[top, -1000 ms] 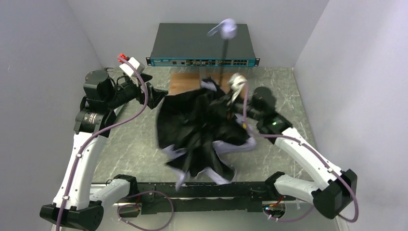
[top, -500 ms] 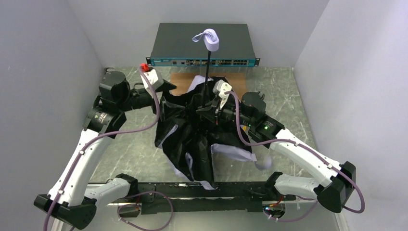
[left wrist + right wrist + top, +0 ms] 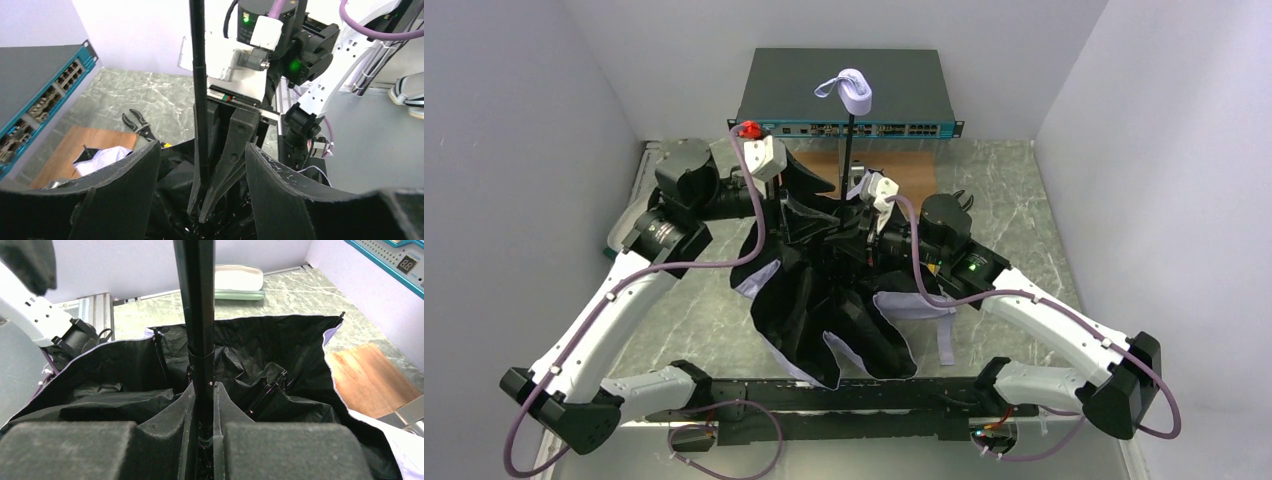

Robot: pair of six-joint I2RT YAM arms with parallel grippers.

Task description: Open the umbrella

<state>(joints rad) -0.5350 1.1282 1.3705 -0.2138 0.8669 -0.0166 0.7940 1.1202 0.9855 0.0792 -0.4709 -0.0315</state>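
Note:
The umbrella is held upside down over the middle of the table with its black lining [image 3: 824,300] up and its pale lavender edges [image 3: 914,310] showing, partly spread. Its thin dark shaft [image 3: 849,150] stands up to the lavender handle [image 3: 856,92] with its strap loop. My right gripper [image 3: 854,235] is shut on the shaft low down, which shows close in the right wrist view [image 3: 202,390]. My left gripper [image 3: 827,212] is open. In its wrist view [image 3: 201,146] its fingers [image 3: 125,190] stand wide on either side of the shaft [image 3: 199,90] and of the right gripper's fingers [image 3: 232,145], touching neither.
A network switch [image 3: 844,95] stands at the back wall. A wooden board [image 3: 914,170] lies before it, partly under the fabric. Black pliers [image 3: 137,122] lie on the marble table [image 3: 1024,200]. A pale grey-green oval case [image 3: 239,279] lies at the left.
My left gripper has moved right and in, and now straddles the shaft. The right gripper and the shaft have shifted left, the handle with them. The canopy has settled and spread lower.

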